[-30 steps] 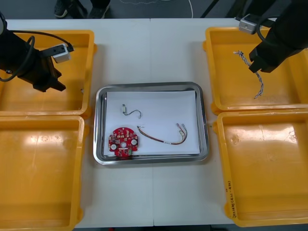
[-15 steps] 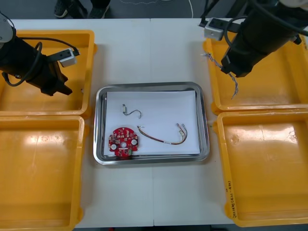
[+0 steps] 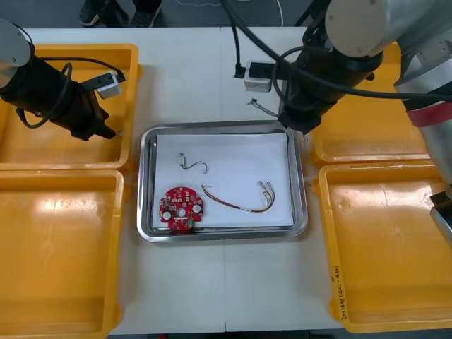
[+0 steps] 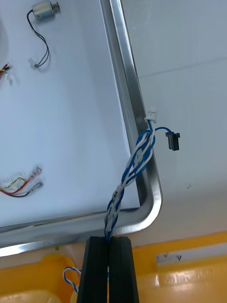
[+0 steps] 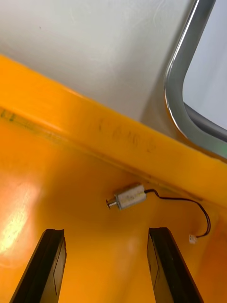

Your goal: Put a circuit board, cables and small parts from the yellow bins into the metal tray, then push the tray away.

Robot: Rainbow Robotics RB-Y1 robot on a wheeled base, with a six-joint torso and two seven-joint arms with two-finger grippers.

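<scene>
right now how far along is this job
Done: round red circuit board, red and yellow cable and one small metal part in the metal tray. In hand: right tool grips the twisted blue and white cable over its corner. Left: release it, grab another small metal part under the open left tool, push the tray.
</scene>
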